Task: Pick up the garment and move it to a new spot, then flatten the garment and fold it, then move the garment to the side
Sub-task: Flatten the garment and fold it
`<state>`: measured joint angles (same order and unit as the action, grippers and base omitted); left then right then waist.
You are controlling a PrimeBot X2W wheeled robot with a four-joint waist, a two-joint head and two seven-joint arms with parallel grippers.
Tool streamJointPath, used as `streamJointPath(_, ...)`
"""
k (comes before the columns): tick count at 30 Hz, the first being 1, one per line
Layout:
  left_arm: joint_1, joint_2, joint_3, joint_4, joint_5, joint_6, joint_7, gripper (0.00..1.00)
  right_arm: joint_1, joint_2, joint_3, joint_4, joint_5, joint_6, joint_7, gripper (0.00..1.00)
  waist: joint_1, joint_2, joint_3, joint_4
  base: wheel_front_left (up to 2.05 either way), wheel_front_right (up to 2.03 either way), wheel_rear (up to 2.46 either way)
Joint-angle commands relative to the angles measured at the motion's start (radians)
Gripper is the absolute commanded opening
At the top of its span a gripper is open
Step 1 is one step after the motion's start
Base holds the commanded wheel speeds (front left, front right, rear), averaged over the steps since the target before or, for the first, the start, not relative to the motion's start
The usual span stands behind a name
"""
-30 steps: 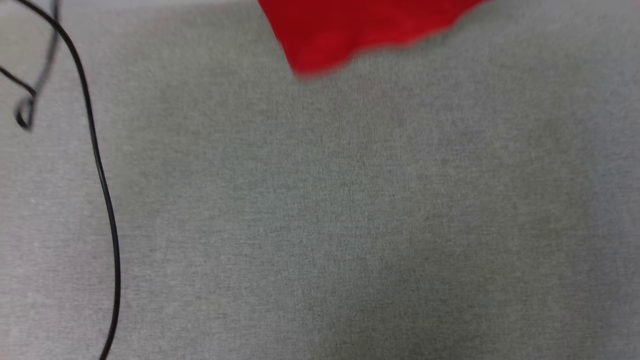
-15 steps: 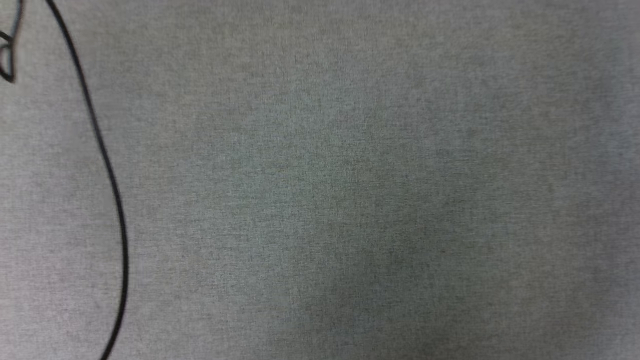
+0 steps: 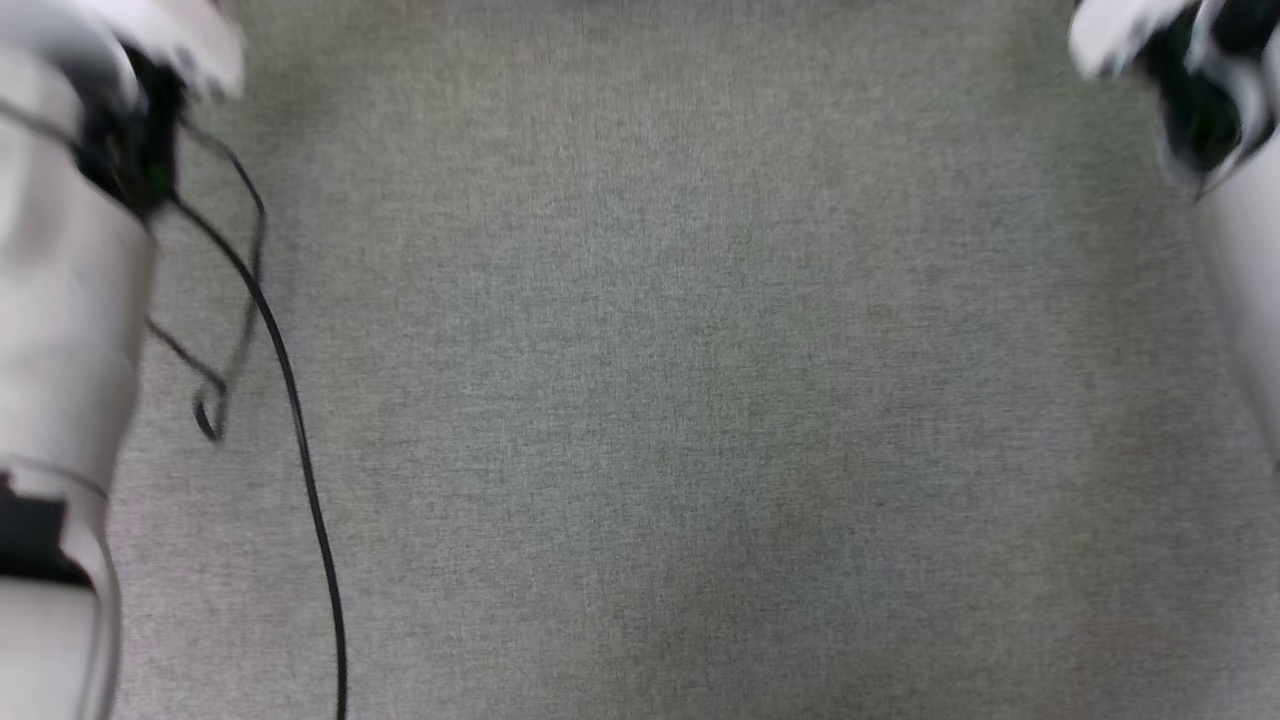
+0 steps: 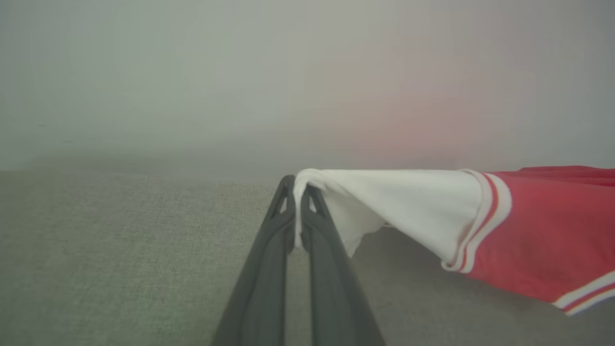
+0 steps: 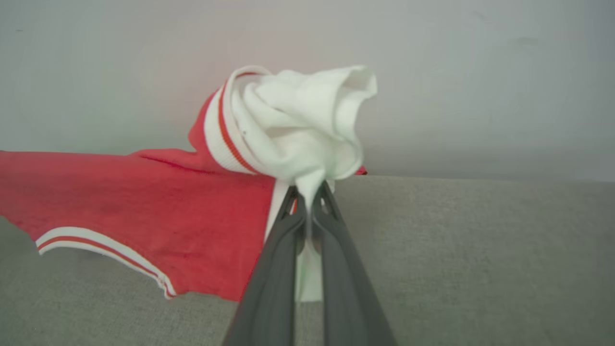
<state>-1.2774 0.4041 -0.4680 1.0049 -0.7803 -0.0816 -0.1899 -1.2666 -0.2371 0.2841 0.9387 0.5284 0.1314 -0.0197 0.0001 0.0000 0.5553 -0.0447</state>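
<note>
Now my L gripper [image 4: 298,186] pinches the jersey [image 4: 533,240] by a white end, rest running off its right; R gripper [image 5: 308,191] pinches likewise, rest off its left, long axis strung betw. both.

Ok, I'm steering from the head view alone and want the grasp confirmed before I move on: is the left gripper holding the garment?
Observer: Yes. In the left wrist view the left gripper is shut on a white sleeve panel of the garment.
Operator: And the right one?
Observer: The right gripper is shut on bunched white sleeve fabric, with striped trim next to it.
Operator: Is the jersey lifted clear?
Observer: The red body sags away from both grips toward the grey surface. I can't tell whether the striped hem touches it.
</note>
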Motion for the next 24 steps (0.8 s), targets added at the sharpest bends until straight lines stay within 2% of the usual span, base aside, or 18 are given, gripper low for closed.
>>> streamJointPath(1,0.054,0.002,0.008,0.01,-0.012,-0.011,-0.019,0.0,0.054,-0.012,0.011,0.003,0.023,-0.001,-0.019,0.0,-0.0001,0.0,-0.038,0.0,0.0,0.0,0.0)
streamJointPath(6,0.255,0.004,0.045,0.0,-0.074,-0.037,-0.063,0.0,0.244,-0.024,0.052,-0.012,0.116,-0.002,-0.052,0.0,-0.0001,0.0,-0.134,0.002,0.0,0.0,0.0)
streamJointPath(11,0.444,0.023,0.082,-0.077,-0.073,-0.039,-0.076,0.0,0.412,-0.059,0.094,-0.07,0.18,-0.002,-0.067,0.0,-0.0001,0.0,-0.227,0.009,0.0,0.0,0.0)
streamJointPath(17,0.709,0.031,0.18,-0.28,0.002,0.027,-0.077,0.0,0.601,-0.108,0.115,-0.163,0.228,-0.002,-0.051,0.0,-0.0001,0.0,-0.335,0.019,0.0,0.0,0.0)
streamJointPath(24,1.008,0.034,0.221,-0.476,0.031,0.096,-0.077,0.0,0.819,-0.157,0.073,-0.266,0.227,-0.002,-0.01,0.0,-0.0001,0.0,-0.446,0.029,0.0,0.0,0.0)
